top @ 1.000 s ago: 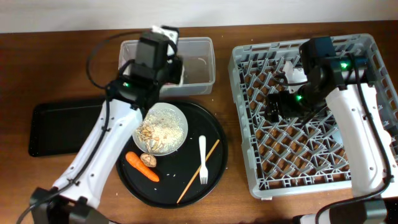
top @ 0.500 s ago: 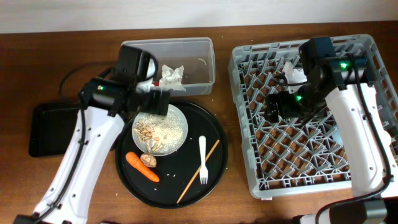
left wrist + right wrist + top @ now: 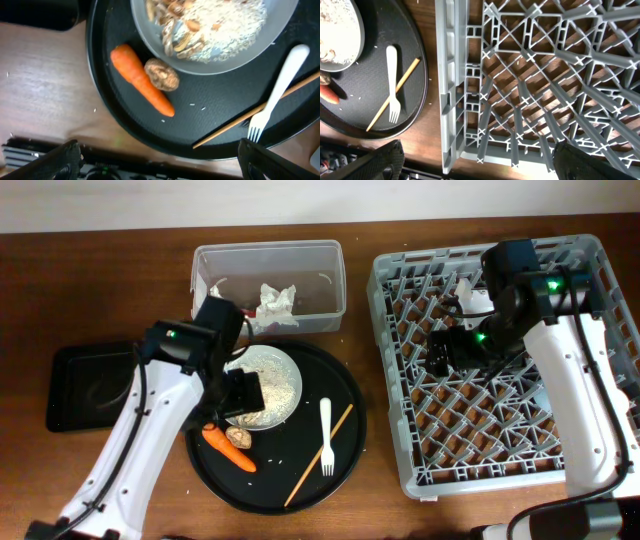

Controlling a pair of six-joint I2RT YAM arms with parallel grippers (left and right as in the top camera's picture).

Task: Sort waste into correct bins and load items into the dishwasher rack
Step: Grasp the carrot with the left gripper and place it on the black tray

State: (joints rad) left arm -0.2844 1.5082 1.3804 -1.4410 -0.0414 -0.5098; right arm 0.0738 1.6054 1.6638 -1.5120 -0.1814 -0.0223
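My left gripper (image 3: 243,397) hangs open and empty over the near left part of the white plate (image 3: 270,380) of pale rice (image 3: 227,22) and brown scraps. In the left wrist view, its fingers (image 3: 62,159) stand wide apart above the orange carrot (image 3: 142,86) and a brown food lump (image 3: 161,76). A white fork (image 3: 325,437) and a chopstick (image 3: 320,455) lie on the round black tray (image 3: 300,490). A crumpled tissue (image 3: 275,305) lies in the clear tub (image 3: 320,280). My right gripper (image 3: 450,350) is open and empty over the grey dishwasher rack (image 3: 520,450).
The shallow black rectangular tray (image 3: 90,385) sits at the left on the wooden table. A small white thing (image 3: 468,295) shows in the rack's far part, half hidden by my right arm. In the right wrist view, the rack's left wall (image 3: 451,85) stands beside the round tray (image 3: 417,65).
My left gripper opened over the clear tub, left the tissue there, and swung back toward me over the plate. The right arm has not moved.
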